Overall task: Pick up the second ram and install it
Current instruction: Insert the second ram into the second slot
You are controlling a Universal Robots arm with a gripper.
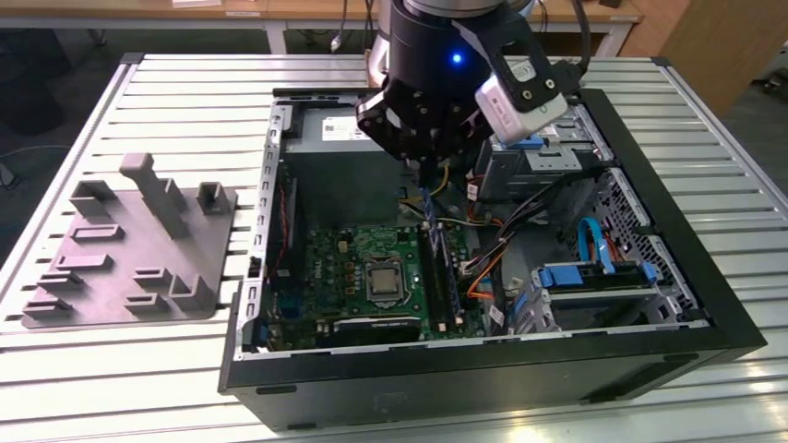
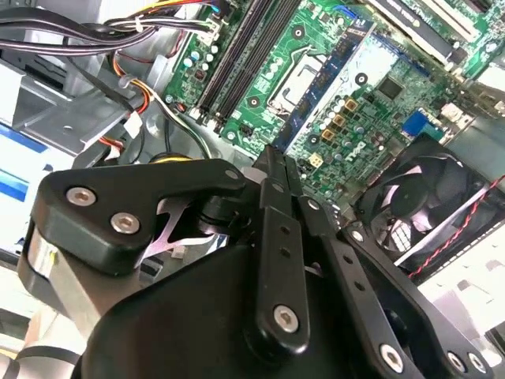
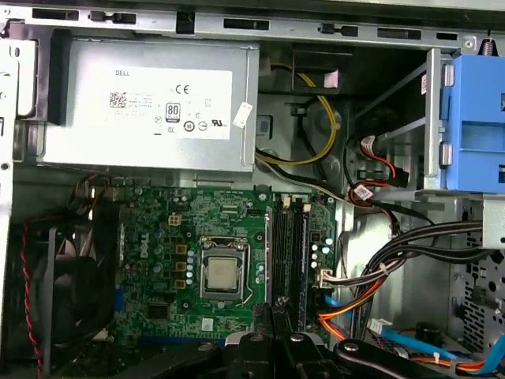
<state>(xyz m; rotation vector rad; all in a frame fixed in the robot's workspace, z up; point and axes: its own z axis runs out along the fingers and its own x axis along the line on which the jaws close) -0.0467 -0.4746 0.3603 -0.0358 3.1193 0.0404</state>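
My gripper (image 1: 425, 166) hangs over the open computer case, above the upper end of the memory slots (image 1: 441, 268) of the green motherboard (image 1: 357, 277). Its fingers are shut tip to tip in both wrist views (image 2: 274, 154) (image 3: 274, 309), and a ram stick is held between them. The long dark blue ram stick (image 3: 304, 249) hangs on edge from the fingertips above the black slots, beside the processor socket (image 3: 222, 272); I cannot tell whether it is the second ram. In the exterior view it is a thin dark strip (image 1: 451, 269).
The case's black walls (image 1: 689, 231) surround the work area. A grey power supply (image 3: 150, 103) lies at the back, a fan (image 2: 426, 197) at one side, and a blue drive cage (image 1: 591, 277) and loose cables (image 3: 394, 268) beside the slots. A grey fixture (image 1: 124, 249) lies on the slatted table at the exterior view's left.
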